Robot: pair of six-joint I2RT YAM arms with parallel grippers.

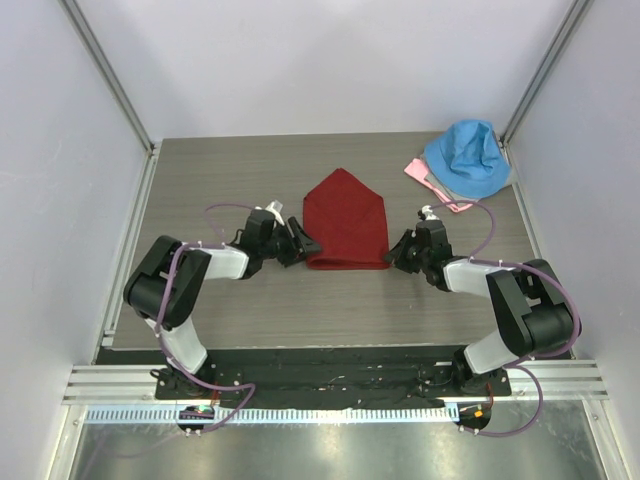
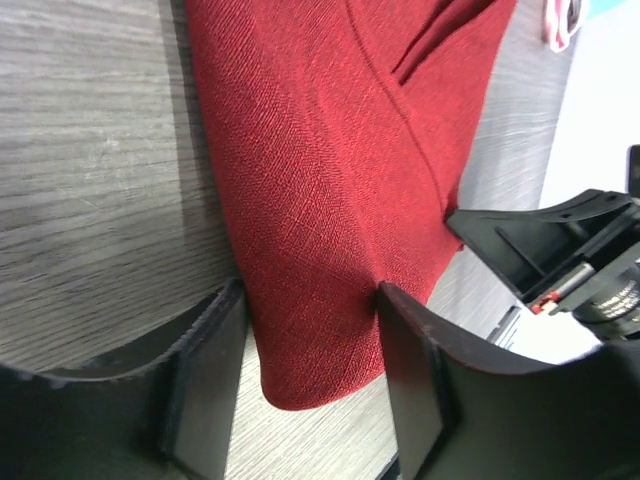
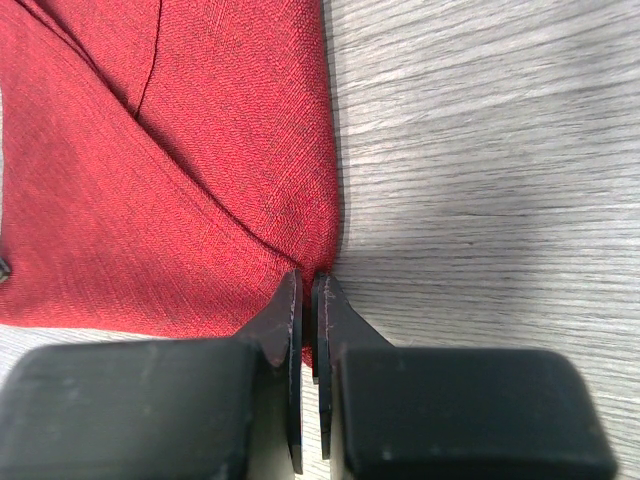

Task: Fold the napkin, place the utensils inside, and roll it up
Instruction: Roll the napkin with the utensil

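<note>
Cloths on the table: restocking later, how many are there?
3: the dark red napkin mid-table, the blue cloth far right, the pink cloth peeking from under it. Others may be hidden.

Grey wood-grain table point(image 1: 250, 170); pale walls point(image 1: 60, 120) around.

Napkin point(image 2: 330, 200) wholly in frame; pink cloth point(image 1: 416, 170) perhaps part-hidden.

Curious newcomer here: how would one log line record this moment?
red napkin: folded; left gripper: open, astride near corner; right gripper: pinching other near corner
</note>
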